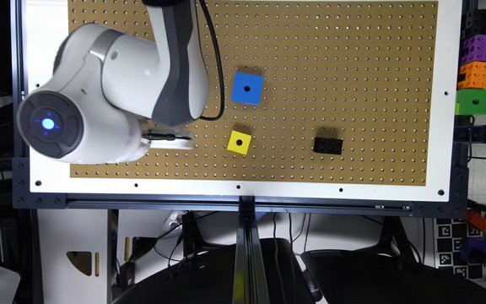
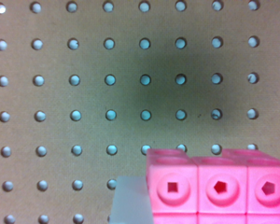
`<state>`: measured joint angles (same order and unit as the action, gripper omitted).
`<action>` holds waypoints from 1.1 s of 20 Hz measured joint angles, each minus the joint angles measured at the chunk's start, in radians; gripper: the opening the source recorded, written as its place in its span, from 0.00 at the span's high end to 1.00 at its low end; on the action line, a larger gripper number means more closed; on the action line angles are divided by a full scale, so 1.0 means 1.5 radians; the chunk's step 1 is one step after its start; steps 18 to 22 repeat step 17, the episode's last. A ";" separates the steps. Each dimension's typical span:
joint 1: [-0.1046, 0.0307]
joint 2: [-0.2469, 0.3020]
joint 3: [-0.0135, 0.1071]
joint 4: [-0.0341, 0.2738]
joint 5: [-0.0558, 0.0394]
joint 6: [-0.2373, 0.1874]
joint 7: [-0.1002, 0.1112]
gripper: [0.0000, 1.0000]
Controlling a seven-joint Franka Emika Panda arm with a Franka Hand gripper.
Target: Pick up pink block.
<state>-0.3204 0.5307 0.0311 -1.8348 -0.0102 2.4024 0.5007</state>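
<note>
Currently the arm (image 1: pixel 112 93) sits over the exterior view's left part of the pegboard surface (image 1: pixel 352 50), its wrist joint with the blue light (image 1: pixel 48 123) at the near left corner. The white claw (image 1: pixel 171 139) part pokes out below the forearm, just left of the yellow cube (image 1: pixel 239 142).

Pink block (image 2: pixel 219 186): in the wrist view it sits very close to the camera, lit bright against the board. One row of three cubes faces the lens, each with a round recess and a small hole. A pale translucent finger pad (image 2: pixel 130 200) lies against the block's end. Pad looks to be touching the block; can't tell whether the claw is actually closed on it or how wide it stands, the other finger isn't visible. A dark shadow falls on the perforated board beyond the block. Whether the block is lifted or resting on the board: can't tell.

Other items in the exterior view:
- blue cube (image 1: pixel 247 88) with one hole, further back than the yellow cube, near the board's middle
- yellow cube, single hole, slightly rotated
- black block (image 1: pixel 328 145), studded, to the right of the yellow cube, well apart from it
- stack of blocks off the board's right edge: black (image 1: pixel 475 23) on top, then purple (image 1: pixel 477 48), orange (image 1: pixel 474 75), green (image 1: pixel 473 101)

All three loose pieces lie flat on the board, none touching each other.
</note>
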 joint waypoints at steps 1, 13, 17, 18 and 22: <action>0.000 -0.006 0.000 0.000 0.0000 -0.006 0.000 1.00; 0.000 -0.045 0.000 0.000 0.0000 -0.044 0.000 1.00; 0.000 -0.054 0.000 0.000 0.0000 -0.048 0.000 1.00; 0.000 -0.054 0.000 0.000 0.0000 -0.048 0.000 1.00; 0.000 -0.054 0.000 0.000 0.0000 -0.048 0.000 1.00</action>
